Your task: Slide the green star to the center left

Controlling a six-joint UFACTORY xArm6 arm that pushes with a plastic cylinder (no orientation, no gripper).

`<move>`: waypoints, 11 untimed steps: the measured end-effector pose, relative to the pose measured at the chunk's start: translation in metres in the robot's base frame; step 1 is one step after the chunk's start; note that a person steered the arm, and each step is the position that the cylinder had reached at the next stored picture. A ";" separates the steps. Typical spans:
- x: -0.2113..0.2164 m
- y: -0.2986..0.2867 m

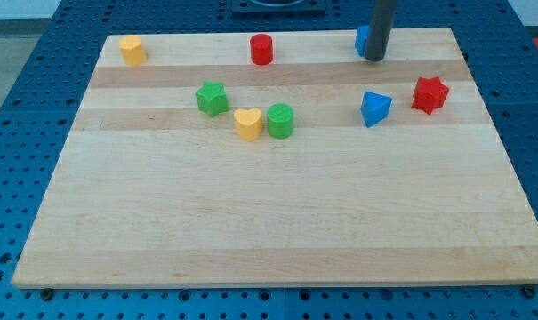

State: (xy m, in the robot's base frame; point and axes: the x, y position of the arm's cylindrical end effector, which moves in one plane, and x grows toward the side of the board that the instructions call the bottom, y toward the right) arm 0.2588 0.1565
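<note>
The green star [212, 98] lies on the wooden board [277, 222] at the upper left of middle. A yellow heart [247, 124] sits just to its lower right, touching a green cylinder [281, 120]. My tip [375, 57] is near the view's top right, far to the right of the green star. It stands right against a blue block [362, 40] that the rod partly hides.
A yellow block [132, 50] sits at the board's top left corner. A red cylinder [262, 49] is at the top middle. A blue triangular block [374, 108] and a red star [429, 94] lie at the right.
</note>
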 end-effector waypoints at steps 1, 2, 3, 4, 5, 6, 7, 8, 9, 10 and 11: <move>0.018 -0.026; 0.024 -0.052; 0.028 -0.054; 0.031 -0.060; 0.056 -0.109; 0.086 -0.168; 0.105 -0.235; 0.102 -0.256; 0.078 -0.224; 0.066 -0.238; 0.103 -0.299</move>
State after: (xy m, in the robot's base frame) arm 0.3618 -0.1420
